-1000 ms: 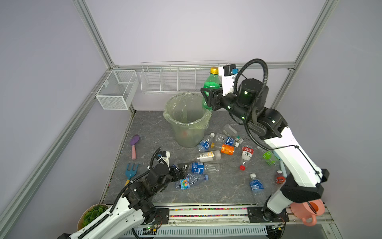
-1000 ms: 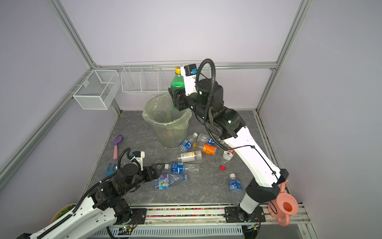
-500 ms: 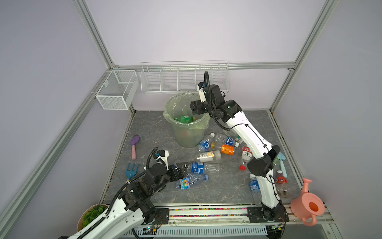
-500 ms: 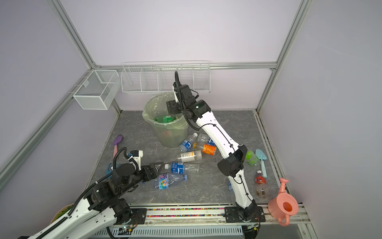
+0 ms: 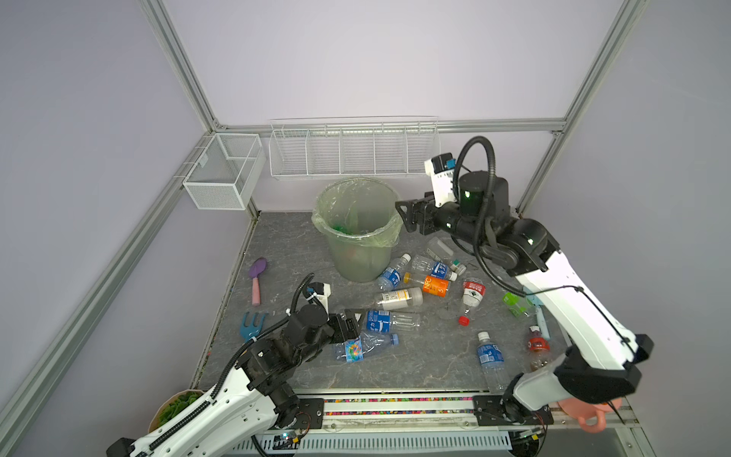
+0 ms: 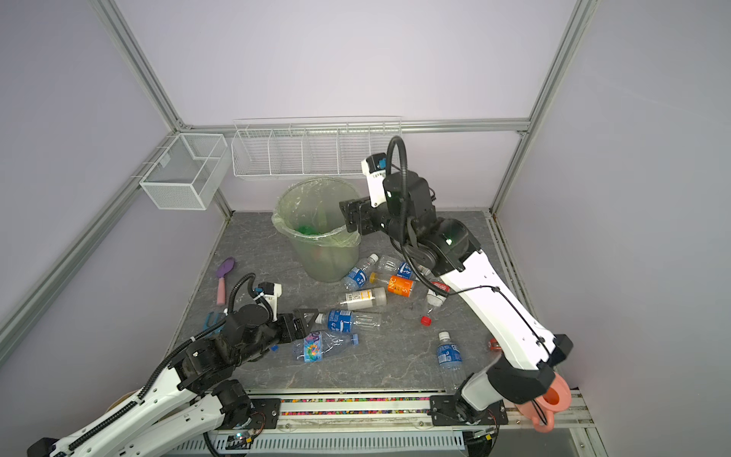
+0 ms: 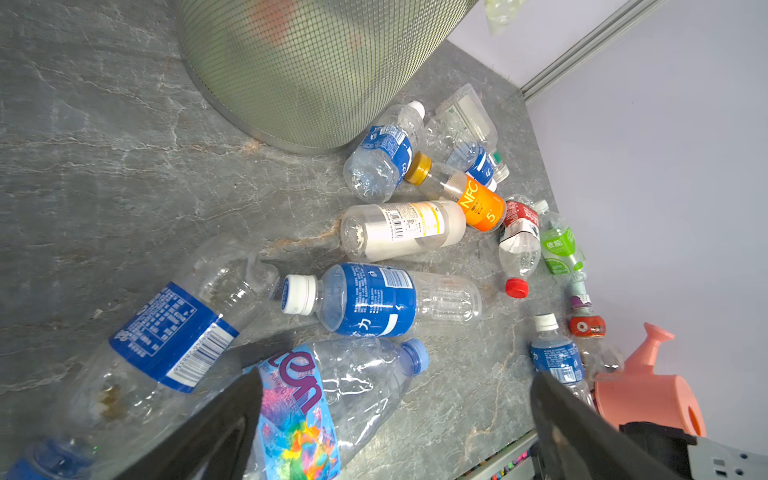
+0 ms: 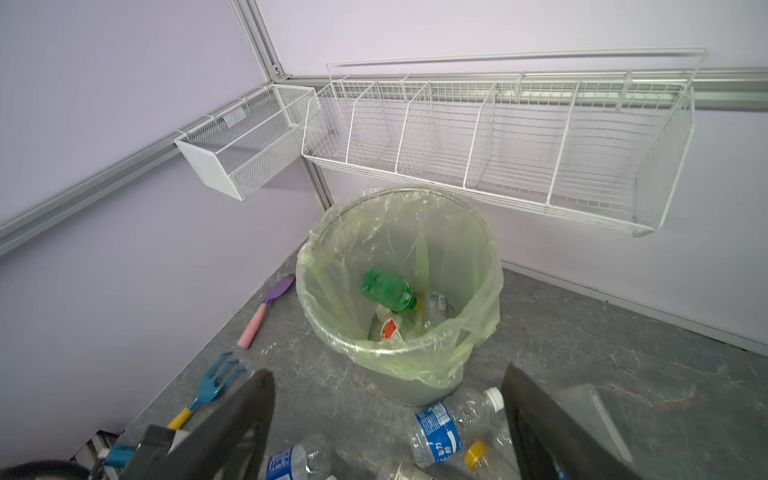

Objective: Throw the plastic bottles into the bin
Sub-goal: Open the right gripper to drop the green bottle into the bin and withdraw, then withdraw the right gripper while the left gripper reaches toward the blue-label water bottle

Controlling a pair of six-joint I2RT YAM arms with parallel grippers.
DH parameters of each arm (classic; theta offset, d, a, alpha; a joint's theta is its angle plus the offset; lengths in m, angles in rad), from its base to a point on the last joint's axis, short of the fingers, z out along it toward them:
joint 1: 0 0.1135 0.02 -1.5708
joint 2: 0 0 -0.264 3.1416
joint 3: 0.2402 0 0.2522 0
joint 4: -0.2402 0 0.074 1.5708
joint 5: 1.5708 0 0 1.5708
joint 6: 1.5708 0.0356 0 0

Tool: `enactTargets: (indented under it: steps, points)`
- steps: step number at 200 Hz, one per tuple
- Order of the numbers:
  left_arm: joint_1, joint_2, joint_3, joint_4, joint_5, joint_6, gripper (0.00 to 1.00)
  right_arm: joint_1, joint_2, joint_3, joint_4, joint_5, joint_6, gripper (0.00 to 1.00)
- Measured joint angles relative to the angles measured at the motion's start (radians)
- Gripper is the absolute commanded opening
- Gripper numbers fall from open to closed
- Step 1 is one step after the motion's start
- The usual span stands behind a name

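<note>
The bin [image 5: 389, 233] [image 6: 290, 231] stands at the back of the table, lined with a green bag. A green bottle [image 8: 388, 291] [image 5: 339, 228] lies inside it on other bottles. My right gripper [image 5: 401, 215] [image 8: 386, 415] hangs open and empty just beside the bin's right rim. Several plastic bottles lie on the table right of and in front of the bin. My left gripper [image 5: 353, 325] [image 7: 395, 399] is low and open over a multicoloured-label bottle [image 7: 307, 403] [image 6: 316, 346], next to a blue-label bottle [image 7: 374, 299] [image 5: 385, 320]. Neither gripper holds anything.
White wire baskets [image 5: 352, 154] [image 5: 221, 174] hang on the back and left walls. A purple trowel [image 5: 257, 279] and a blue hand rake [image 5: 253, 324] lie at the left. A red-capped bottle lies among the others, with a pink watering can [image 7: 648, 395] at the front right.
My right gripper opened and let go of the green bottle, which dropped from above the rim into the bin. The left arm has barely moved.
</note>
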Motion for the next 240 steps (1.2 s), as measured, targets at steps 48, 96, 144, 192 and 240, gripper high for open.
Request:
enactTargets:
  steps: [48,96,144,192,240]
  points:
    - [0.000,0.161,0.000,0.003,0.033,0.027,1.00,-0.001,-0.317,-0.480,0.049,0.024,0.054,0.88]
    - [0.000,0.320,0.027,0.043,0.084,0.017,0.98,-0.001,-0.567,-0.768,0.025,0.073,0.137,0.88]
    - [-0.051,0.478,0.171,0.067,0.080,-0.082,0.97,-0.001,-0.672,-0.936,-0.031,0.110,0.233,0.88]
    - [-0.156,0.721,0.369,0.053,0.062,-0.255,1.00,-0.008,-0.707,-0.941,-0.074,0.159,0.300,0.88]
    - [-0.180,0.799,0.409,0.053,0.039,-0.441,1.00,-0.014,-0.757,-0.940,-0.129,0.196,0.334,0.88]
